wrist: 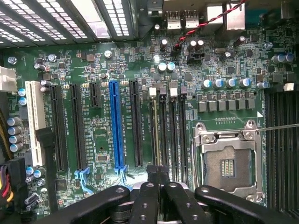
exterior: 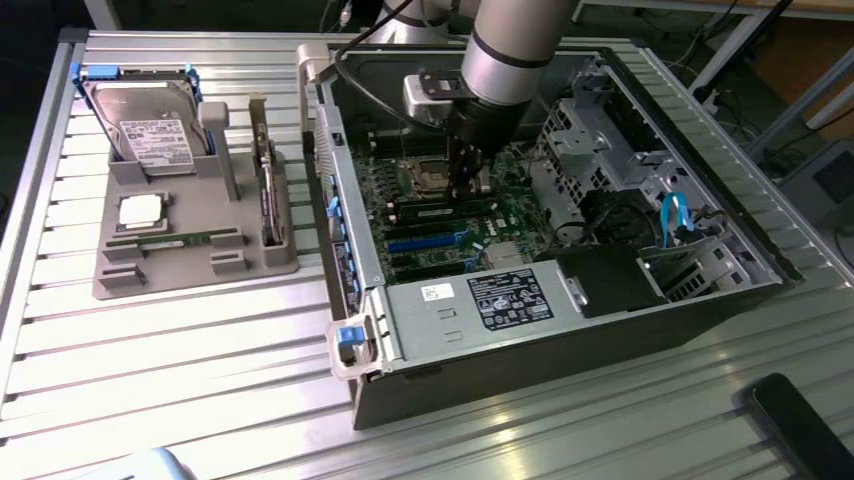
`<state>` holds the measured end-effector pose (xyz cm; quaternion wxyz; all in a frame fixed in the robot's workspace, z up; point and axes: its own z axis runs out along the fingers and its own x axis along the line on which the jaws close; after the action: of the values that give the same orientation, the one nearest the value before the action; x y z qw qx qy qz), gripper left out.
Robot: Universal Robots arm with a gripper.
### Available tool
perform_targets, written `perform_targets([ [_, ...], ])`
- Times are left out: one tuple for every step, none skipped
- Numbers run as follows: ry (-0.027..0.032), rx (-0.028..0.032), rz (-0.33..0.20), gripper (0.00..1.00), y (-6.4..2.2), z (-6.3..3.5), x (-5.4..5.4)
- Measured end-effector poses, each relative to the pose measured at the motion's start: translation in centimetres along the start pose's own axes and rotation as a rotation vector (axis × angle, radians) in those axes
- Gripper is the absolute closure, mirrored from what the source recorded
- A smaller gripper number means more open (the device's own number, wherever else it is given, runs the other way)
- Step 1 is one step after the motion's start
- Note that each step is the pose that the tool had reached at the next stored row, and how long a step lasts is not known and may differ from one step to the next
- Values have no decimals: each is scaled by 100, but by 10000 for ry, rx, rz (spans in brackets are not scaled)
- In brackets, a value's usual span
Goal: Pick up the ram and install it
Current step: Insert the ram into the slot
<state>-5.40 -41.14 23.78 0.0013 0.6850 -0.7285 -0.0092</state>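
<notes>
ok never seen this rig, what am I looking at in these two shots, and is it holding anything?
It is one robot arm reaching down into an open computer case on a slatted metal table. The exterior view looks from off the arm. The wrist view looks past the gripper onto the motherboard.

On the exterior view's left, a grey tray holds a hard drive, a square processor chip, one ram stick and an expansion card.

The gripper is shut, with its tips at the end of the memory slots, beside the empty processor socket. Whether it pinches or presses a stick there, I cannot tell.
</notes>
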Motion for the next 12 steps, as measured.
perform_targets([
  [16, 1, 1, 89, 1, 14, 0],
  [27, 1, 1, 89, 1, 24, 1],
  [35, 1, 1, 89, 2, 28, 1],
  [45, 1, 1, 89, 3, 35, 1],
  [52, 3, 1, 89, 3, 40, 1],
  [56, 3, 1, 89, 4, 42, 1],
  [68, 3, 1, 89, 4, 45, 1],
  [76, 4, 2, 89, 4, 47, 1],
  [82, 5, 1, 89, 5, 48, 1],
  [88, 5, 2, 89, 5, 50, 1],
  [100, 5, 2, 89, 6, 57, 1],
  [111, 5, 2, 89, 8, 63, 2],
])
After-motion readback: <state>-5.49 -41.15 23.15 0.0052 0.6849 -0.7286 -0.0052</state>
